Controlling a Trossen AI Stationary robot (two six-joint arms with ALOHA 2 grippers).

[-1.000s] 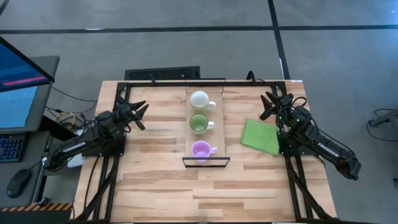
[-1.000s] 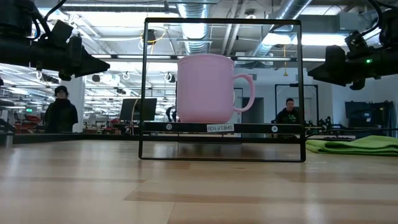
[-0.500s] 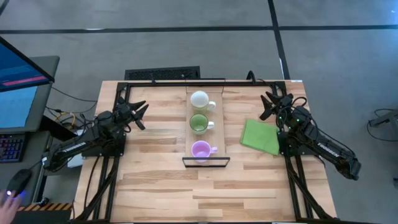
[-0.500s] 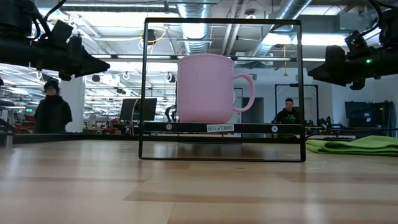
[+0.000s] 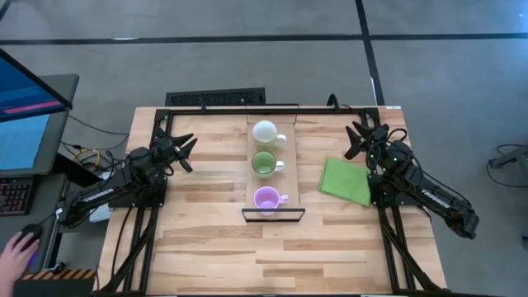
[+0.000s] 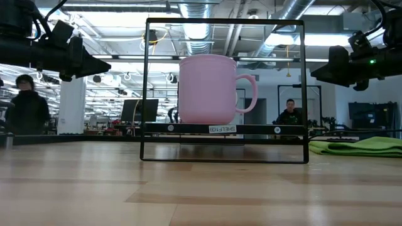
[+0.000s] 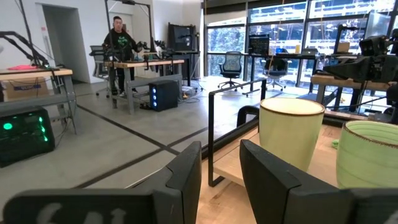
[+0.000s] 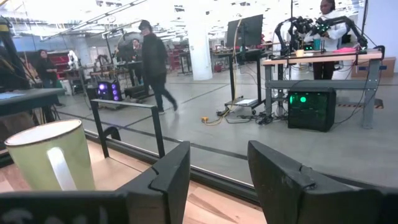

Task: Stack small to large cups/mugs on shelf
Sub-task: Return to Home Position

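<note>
With the white mug (image 5: 264, 131), green mug (image 5: 263, 162) and purple mug (image 5: 266, 198) lined along the shelf (image 5: 290, 177) at centre frame, the left gripper (image 5: 188, 153) and right gripper (image 5: 351, 141), both spread empty, should stay still, well away from them.

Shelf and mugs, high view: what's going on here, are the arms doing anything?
Neither arm is handling anything. All three mugs stand in a row on the shelf: the white mug at one end, the green mug in the middle, and the purple mug at the end with the dark lip. The left gripper and the right gripper are open and empty, one on either side of the shelf. A green cloth lies flat near the right gripper.
</note>
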